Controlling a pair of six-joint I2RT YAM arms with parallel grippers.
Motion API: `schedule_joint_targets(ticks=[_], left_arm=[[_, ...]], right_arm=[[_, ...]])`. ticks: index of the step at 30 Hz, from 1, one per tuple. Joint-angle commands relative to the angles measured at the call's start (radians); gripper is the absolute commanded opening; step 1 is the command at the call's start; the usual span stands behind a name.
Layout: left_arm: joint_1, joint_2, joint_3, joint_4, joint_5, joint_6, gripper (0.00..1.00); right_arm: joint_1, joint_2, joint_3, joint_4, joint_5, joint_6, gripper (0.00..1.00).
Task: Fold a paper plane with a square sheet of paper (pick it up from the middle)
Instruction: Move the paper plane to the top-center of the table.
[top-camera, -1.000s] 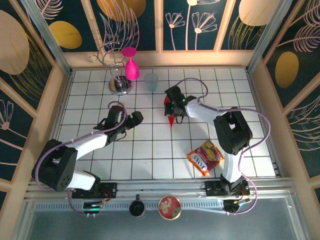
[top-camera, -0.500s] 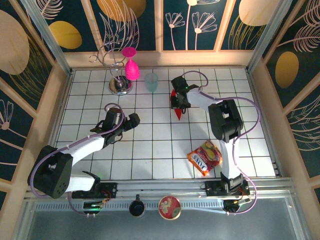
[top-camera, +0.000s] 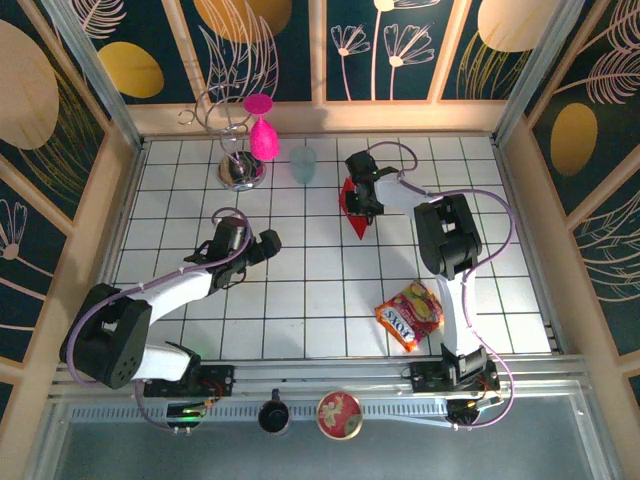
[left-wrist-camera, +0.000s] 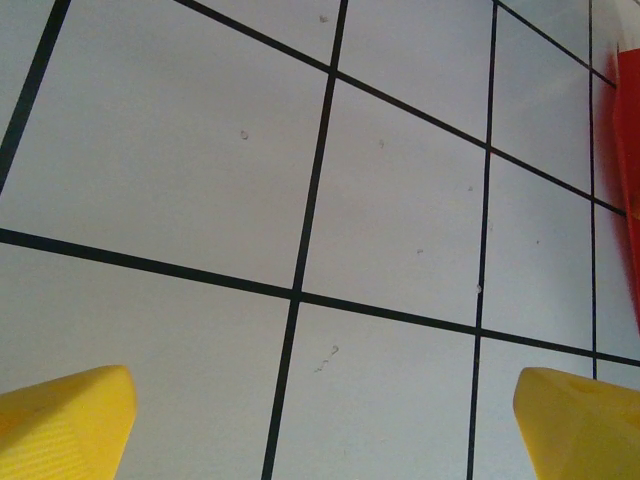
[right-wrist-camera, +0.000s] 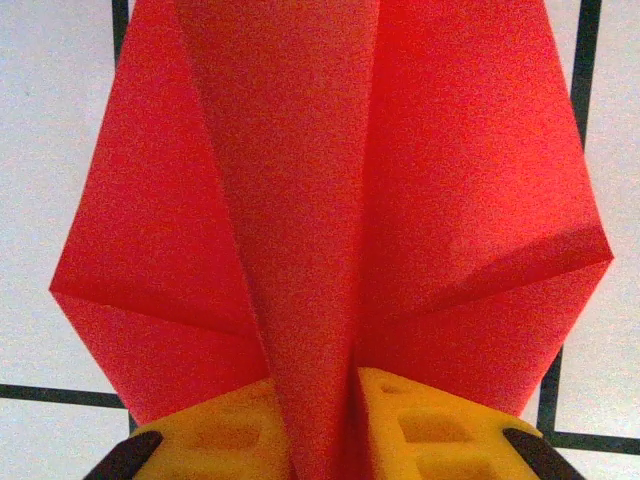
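Red paper plane (top-camera: 357, 222) far of centre on the white tiled worktop (top-camera: 300, 300). Lies with its long axis running roughly far to near, slightly slanted, and points its sharp tip toward the near edge and a little right. Carries its wide end under the right end effector (top-camera: 362, 196).

From the right wrist: paper plane (right-wrist-camera: 330, 200) spread as a kite, wings out to both sides, tapering away from the camera. Right end effector (right-wrist-camera: 322, 430) set astride the raised centre fold, yellow fingers (right-wrist-camera: 230, 435) close on either side; cannot tell whether pressing or loose.

Left end effector (top-camera: 268, 243) left of centre, well apart from the plane, fingers (left-wrist-camera: 60, 425) spread wide over bare tiles (left-wrist-camera: 400, 200), holding nothing.

Snack packet (top-camera: 410, 315) near right; pink goblet (top-camera: 262, 135), wire stand (top-camera: 235, 150) and pale cup (top-camera: 303, 163) along the far edge.
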Motion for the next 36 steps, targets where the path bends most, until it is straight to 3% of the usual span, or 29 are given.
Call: schedule_joint_targets(ticks=[1,18,36], left_arm=[[0.006,0.011,0.013,-0.007,0.013,0.008,0.97],[0.006,0.016,0.011,-0.002,0.014,0.007,0.98],[0.006,0.010,0.036,-0.016,0.021,0.008,0.99]], right_arm=[[-0.005,0.034,0.011,-0.029,0.039,0.016,0.24],[-0.007,0.060,-0.035,0.022,0.072,0.023,0.43],[-0.007,0.030,-0.009,0.046,0.082,0.006,0.42]])
